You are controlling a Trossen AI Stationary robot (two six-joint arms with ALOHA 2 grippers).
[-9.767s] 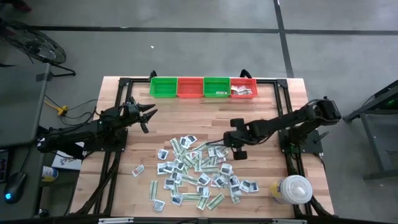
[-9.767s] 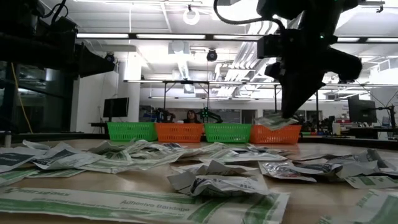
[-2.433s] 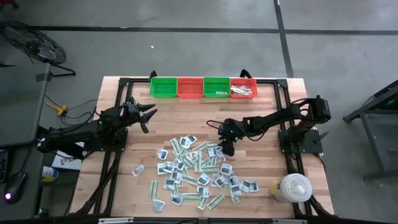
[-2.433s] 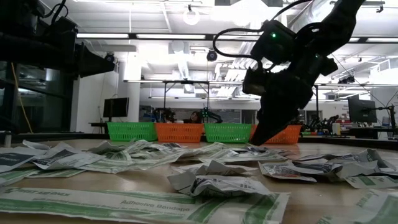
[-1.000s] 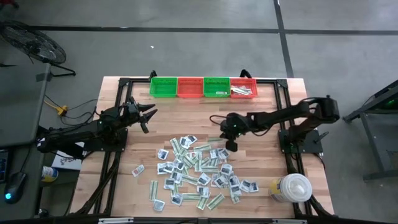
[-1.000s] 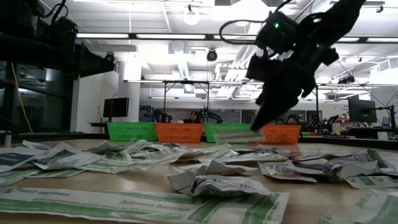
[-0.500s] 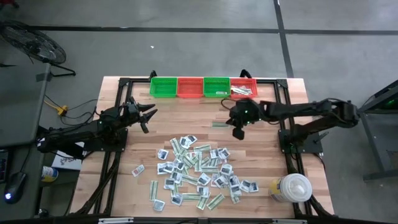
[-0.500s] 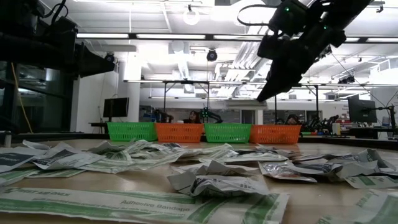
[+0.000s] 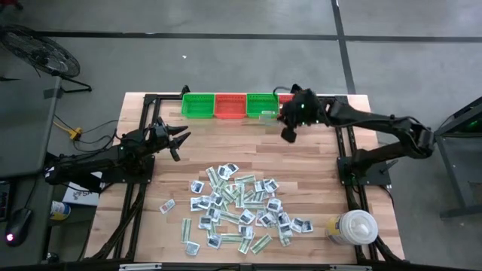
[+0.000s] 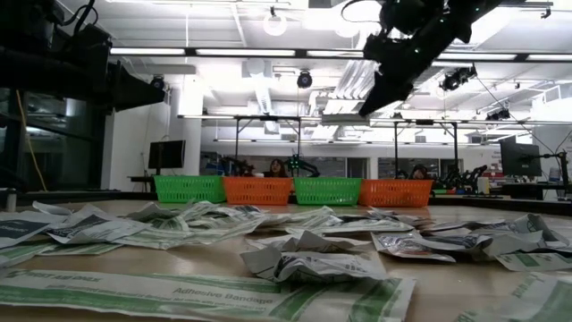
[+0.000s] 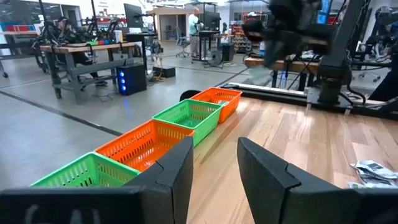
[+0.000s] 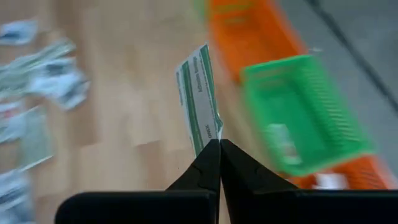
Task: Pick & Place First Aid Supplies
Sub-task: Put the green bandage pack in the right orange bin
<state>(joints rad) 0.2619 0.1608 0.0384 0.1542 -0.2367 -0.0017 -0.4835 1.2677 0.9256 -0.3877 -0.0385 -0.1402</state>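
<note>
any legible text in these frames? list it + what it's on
"Adhesive Bandage": green-striped strip lying nearest the low camera.
Strip in the shut right pincer: print along its stripe, reading "Adhesive Bandage".
Packets in the pile: dark marks, too small to read.
Baskets: no text visible.

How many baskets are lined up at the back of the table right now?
4, in one row along the far edge: green basket toward the left arm's side, then orange basket, second green basket, and a red-orange basket, mostly hidden under the right gripper in the high view.
</note>
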